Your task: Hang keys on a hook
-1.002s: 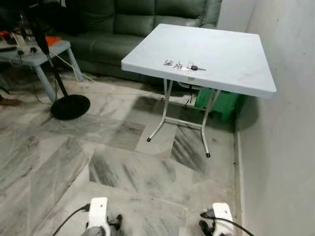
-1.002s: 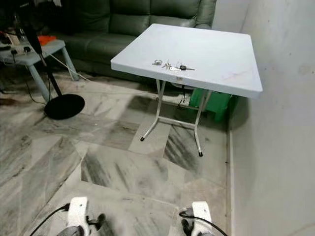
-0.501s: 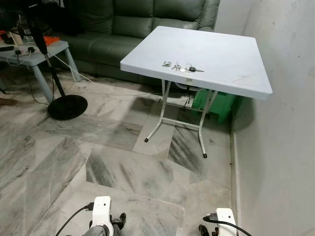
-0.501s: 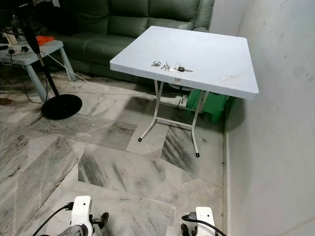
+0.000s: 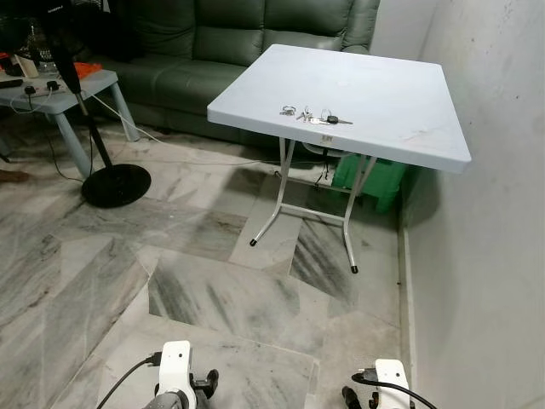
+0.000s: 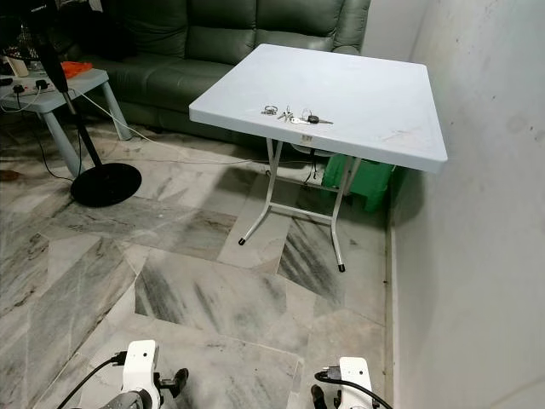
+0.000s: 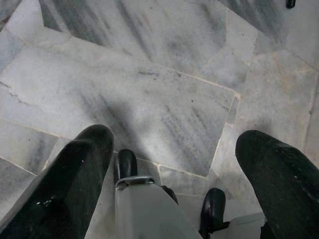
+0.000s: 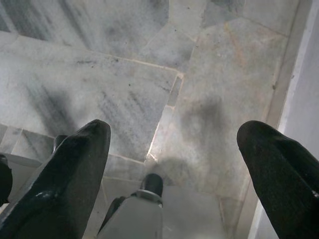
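Note:
A bunch of keys [image 5: 313, 115] with silver rings and a black-headed key lies near the front edge of a pale folding table [image 5: 400, 102], a few steps ahead beside the right wall. Both arms hang low at the bottom of the head views. My left gripper [image 7: 174, 149] points down at the marble floor, open, with nothing between its black fingers [image 7: 75, 174]. My right gripper [image 8: 174, 144] likewise hangs open over the floor, fingers [image 8: 70, 174] wide apart.
A white wall [image 5: 502, 213] runs along the right. A green sofa [image 5: 230, 34] stands behind the table, a green bin [image 5: 375, 179] under it. A fan's black round base [image 5: 116, 184] and a grey side table [image 5: 64, 89] stand at the left. Marble floor [image 5: 221, 281] lies between.
The view has shifted slightly as the camera moved; table and keys lie as before. Both arms still hang down.

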Robot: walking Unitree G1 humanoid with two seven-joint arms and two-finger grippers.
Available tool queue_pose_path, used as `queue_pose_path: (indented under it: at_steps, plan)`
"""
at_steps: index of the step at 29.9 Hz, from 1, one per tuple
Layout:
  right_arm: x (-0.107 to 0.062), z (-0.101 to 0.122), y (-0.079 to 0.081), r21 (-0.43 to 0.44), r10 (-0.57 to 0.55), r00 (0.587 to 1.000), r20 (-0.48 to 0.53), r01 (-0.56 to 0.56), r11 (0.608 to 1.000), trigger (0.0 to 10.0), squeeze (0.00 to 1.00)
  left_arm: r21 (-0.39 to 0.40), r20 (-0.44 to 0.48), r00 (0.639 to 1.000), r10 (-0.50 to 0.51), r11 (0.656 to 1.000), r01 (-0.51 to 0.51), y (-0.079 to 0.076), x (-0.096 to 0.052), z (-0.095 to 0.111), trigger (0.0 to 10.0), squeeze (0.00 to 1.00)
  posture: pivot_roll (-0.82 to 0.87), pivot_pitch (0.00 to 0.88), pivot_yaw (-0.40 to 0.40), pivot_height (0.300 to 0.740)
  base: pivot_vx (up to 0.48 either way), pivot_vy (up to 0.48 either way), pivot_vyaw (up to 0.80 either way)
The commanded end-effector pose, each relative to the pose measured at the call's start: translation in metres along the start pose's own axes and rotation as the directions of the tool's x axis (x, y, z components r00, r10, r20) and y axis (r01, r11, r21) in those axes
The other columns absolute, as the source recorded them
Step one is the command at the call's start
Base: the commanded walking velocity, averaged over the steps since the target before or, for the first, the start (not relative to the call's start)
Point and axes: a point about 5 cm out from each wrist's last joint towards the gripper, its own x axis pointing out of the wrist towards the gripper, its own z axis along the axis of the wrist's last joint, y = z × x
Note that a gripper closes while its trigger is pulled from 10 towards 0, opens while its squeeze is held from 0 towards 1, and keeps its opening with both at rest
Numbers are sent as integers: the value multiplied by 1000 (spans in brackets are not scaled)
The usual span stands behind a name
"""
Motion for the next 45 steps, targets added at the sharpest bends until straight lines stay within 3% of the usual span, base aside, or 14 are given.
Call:
queue_pose_path:
  at_steps: [1,6,7,8,9,15,26,45]
  plan:
    - [2,12,0,7,4,999,54,-4,1000,10000,1000,10,28,1000,0,1000,0,1,1,6,10000,0,34,0,-61,740,0,0,0]
    - [4,30,1,33,43,988,147,-48,998,10000,1000,13,88,996,-25,1000,24,-3,3,20,10000,0,35,0,-62,740,0,0,0]
    - [4,33,1,30,57,984,167,-63,998,10000,761,13,104,994,-33,999,32,-3,4,24,10000,0,31,0,-60,740,0,0,0]
    - [4,33,1,30,57,984,167,-63,998,10000,761,13,104,994,-33,999,32,-3,4,24,10000,0,31,0,-60,740,0,0,0]
    - [4,35,1,20,57,983,173,-61,998,10000,0,12,126,991,-45,999,44,-5,4,29,10000,0,31,0,-60,740,0,0,0]
    - [3,30,-2,20,41,987,153,-45,999,10000,0,-1,151,987,-54,998,55,-5,5,35,10000,0,29,0,-61,740,0,0,0]
    - [-3,-9,2,-26,11,1000,-14,-12,1000,10000,0,-30,51,998,-26,999,28,-1,0,5,10000,0,31,0,-61,740,0,0,0]
    - [-1,0,-1,-34,10,1000,14,-9,999,10000,0,-41,56,998,-29,999,31,-1,0,7,10000,0,36,0,-67,740,0,208,0]
